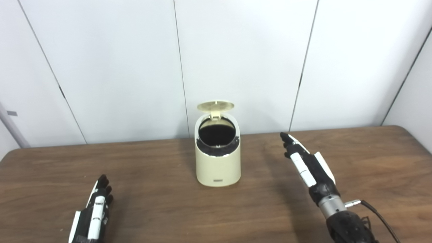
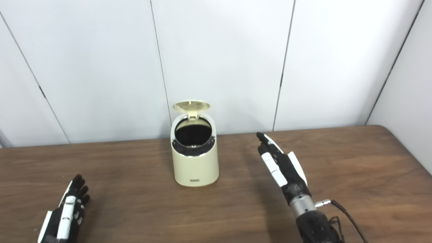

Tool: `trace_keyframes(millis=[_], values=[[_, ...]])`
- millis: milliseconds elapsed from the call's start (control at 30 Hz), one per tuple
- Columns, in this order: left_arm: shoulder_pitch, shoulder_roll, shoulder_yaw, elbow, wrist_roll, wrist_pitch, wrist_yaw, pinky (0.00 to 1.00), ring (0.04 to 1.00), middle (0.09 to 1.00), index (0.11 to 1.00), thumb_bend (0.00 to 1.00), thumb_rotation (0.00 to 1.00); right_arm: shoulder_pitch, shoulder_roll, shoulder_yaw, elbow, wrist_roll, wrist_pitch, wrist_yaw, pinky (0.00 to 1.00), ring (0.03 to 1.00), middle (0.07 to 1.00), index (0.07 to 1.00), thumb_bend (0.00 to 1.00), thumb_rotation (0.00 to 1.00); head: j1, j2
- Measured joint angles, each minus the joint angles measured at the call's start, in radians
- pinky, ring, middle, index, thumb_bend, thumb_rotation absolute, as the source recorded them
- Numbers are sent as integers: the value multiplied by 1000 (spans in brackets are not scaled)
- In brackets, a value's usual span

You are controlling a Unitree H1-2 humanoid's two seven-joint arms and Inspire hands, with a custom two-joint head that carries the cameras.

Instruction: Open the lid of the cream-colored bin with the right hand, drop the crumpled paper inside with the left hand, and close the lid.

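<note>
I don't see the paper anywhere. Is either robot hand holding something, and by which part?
Nothing is held: left robot hand and right robot hand are both open.

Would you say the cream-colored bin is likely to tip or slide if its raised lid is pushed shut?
The bin looks small and probably light, so it may slide on the smooth table. Being taller than wide, with its lid hinged at the back, a hard push might rock it.

The bin [image 1: 218, 165] bears a small, unreadable label.

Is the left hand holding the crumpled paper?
No, the left hand is above the table, fingers extended, nothing in it.
</note>
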Motion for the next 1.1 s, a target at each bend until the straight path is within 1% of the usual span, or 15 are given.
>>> trace_keyframes(millis=[133, 300, 467, 567, 700, 800, 867, 1100], values=[[1, 0, -4, 0, 4, -1, 6, 1000, 1000, 1000, 1000, 318, 758, -25, -22, 35, 1, -73, 3, 0, 816, 898, 923, 902, 583, 999, 6, -5], [1, 0, -13, -1, 16, -2, 14, 1000, 1000, 1000, 1000, 316, 750, -69, -37, 67, 3, -161, 5, 0, 842, 897, 914, 900, 552, 1000, 11, -11], [1, 0, -17, -2, 28, -5, 15, 1000, 1000, 1000, 1000, 308, 747, -121, -39, 81, 2, -201, 33, 13, 868, 909, 923, 902, 528, 980, 17, -9], [1, -1, -19, -2, 28, -5, 15, 1000, 1000, 1000, 1000, 319, 726, -144, -41, 87, 2, -205, 38, 33, 877, 923, 940, 910, 529, 953, 21, -6], [0, -2, -22, -2, 32, -6, 15, 1000, 1000, 1000, 1000, 342, 724, -172, -58, 108, 1, -229, 49, 57, 877, 931, 954, 919, 535, 954, 28, -5], [0, -2, -23, -1, 35, -10, 13, 1000, 1000, 1000, 1000, 335, 718, -201, -71, 124, -5, -275, 85, 71, 868, 924, 946, 917, 526, 963, 29, -2], [0, -2, -23, -1, 35, -10, 13, 1000, 1000, 1000, 1000, 327, 715, -224, -77, 135, -4, -298, 97, 83, 872, 924, 943, 914, 525, 959, 29, -5], [-1, -2, -27, 0, 43, -13, 13, 1000, 1000, 1000, 1000, 370, 724, -284, -111, 167, 3, -335, 98, 126, 860, 921, 934, 910, 516, 967, 38, -5]])
